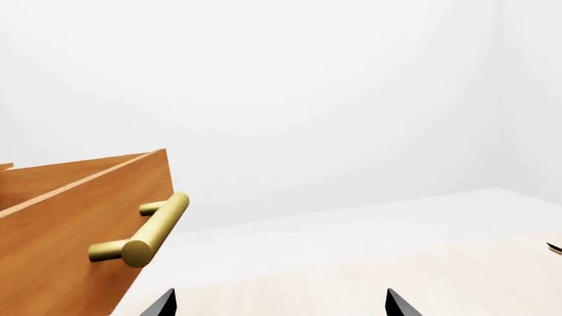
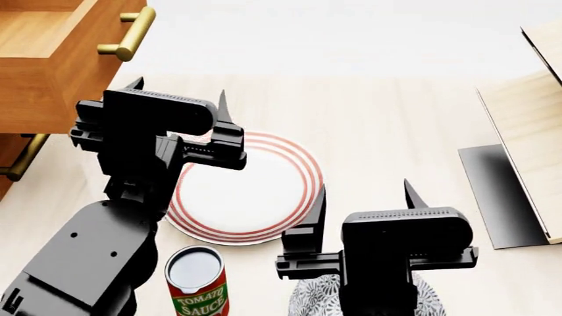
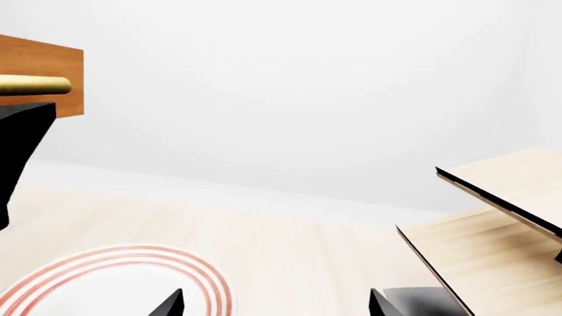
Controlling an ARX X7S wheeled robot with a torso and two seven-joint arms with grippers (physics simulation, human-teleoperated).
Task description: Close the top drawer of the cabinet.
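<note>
Camera layout: one head view, two wrist views.
The head camera is looking down over both arms; each wrist camera is facing forward, low over the table, all sharing the top drawer (image 1: 79, 217) (image 2: 52, 59) (image 3: 39, 76).

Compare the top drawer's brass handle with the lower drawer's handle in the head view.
The top drawer is pulled out, so its handle stands well forward of the lower handle, whose drawer front sits further back. The top handle's far end is cut off by the picture's top edge; the lower handle is partly cut off by the picture's edge and lies under the open drawer. The top one looks bright, the lower one darker, in shade. Both are brass bars on orange-brown wood.
</note>
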